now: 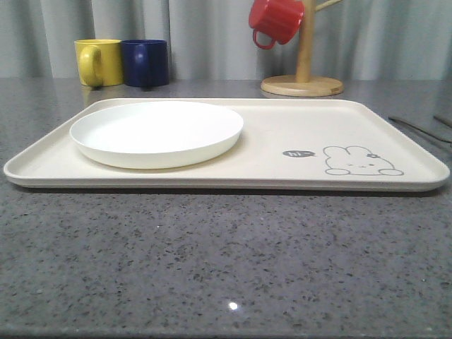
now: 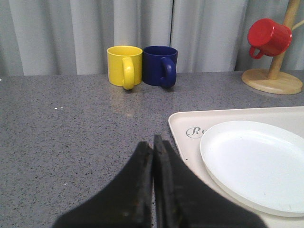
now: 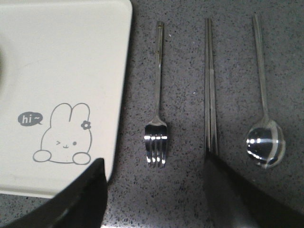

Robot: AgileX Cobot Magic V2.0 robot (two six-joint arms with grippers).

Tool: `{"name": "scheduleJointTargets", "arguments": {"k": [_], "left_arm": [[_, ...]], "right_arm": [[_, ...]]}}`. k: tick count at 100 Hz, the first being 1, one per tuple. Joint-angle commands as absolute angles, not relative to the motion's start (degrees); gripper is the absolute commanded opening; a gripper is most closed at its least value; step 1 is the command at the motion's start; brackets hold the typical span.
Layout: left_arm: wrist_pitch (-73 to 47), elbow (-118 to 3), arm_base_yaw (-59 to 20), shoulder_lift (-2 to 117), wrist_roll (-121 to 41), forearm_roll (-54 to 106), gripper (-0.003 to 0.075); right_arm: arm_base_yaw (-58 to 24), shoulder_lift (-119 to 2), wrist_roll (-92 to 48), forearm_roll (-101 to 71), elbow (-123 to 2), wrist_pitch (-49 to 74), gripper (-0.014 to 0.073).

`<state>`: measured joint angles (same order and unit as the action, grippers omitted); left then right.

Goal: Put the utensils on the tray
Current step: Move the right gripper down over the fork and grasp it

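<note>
the fork (image 3: pixel 157 102), the chopsticks (image 3: pixel 210 85) and the spoon (image 3: pixel 264 95) lie side by side on the grey speckled table, parallel and apart, off the tray (image 3: pixel 66 61). the fork is nearest the tray's edge, tines flat. the cream tray lies flat, rabbit drawing near one corner.
</note>
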<state>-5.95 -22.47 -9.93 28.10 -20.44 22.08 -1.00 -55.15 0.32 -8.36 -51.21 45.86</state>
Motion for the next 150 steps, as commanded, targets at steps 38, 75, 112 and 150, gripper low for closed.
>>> {"name": "scheduleJointTargets", "arguments": {"k": [38, 75, 112, 150], "left_arm": [[-1.2, -24.1, -9.9, 28.2, -20.0, 22.2, -0.0018], [-1.2, -24.1, -9.9, 28.2, -20.0, 22.2, -0.0018], [-1.2, -24.1, -9.9, 28.2, -20.0, 22.2, -0.0018], [-1.2, -24.1, -9.9, 28.2, -20.0, 22.2, -0.0018]], "right_arm": [[-2.8, -74.3, -3.4, -9.3, -64.5, 41.2, 0.0455], [-3.5, -86.0, -3.3, -8.3, -68.0, 39.2, 0.0455], [-3.5, -90.1, -3.3, -6.0, -68.0, 38.9, 0.0455], [-3.5, -92.7, -3.3, -6.1, -68.0, 40.3, 0.037]]}}
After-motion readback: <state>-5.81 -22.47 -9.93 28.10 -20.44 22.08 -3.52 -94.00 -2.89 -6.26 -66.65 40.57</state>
